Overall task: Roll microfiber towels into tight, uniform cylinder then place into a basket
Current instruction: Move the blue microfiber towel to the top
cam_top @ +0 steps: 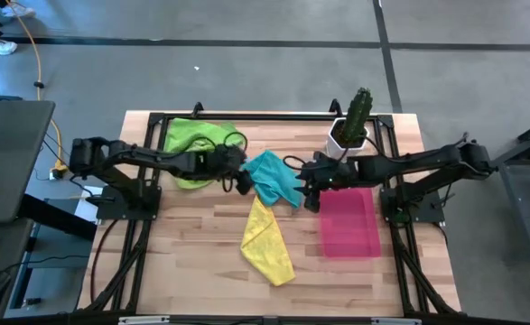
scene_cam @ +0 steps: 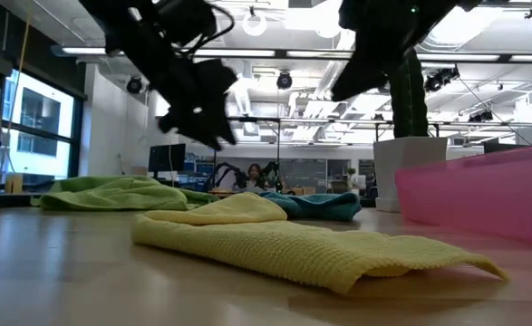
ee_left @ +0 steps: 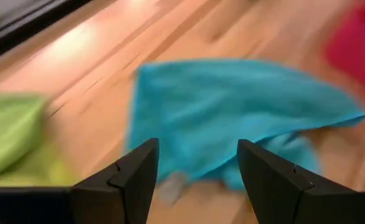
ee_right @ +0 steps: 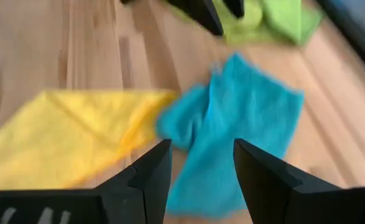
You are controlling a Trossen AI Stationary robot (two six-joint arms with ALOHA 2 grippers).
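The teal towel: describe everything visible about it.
The teal towel is a soft, fuzzy-looking microfiber cloth, lying crumpled and unrolled on the wooden table near its middle. One edge is bunched and folded over. Its near corner meets the yellow towel; the lime green towel lies apart to one side. It sits outside the pink basket. The left hand and the right hand, both open, hover on either side of it; neither holds it.
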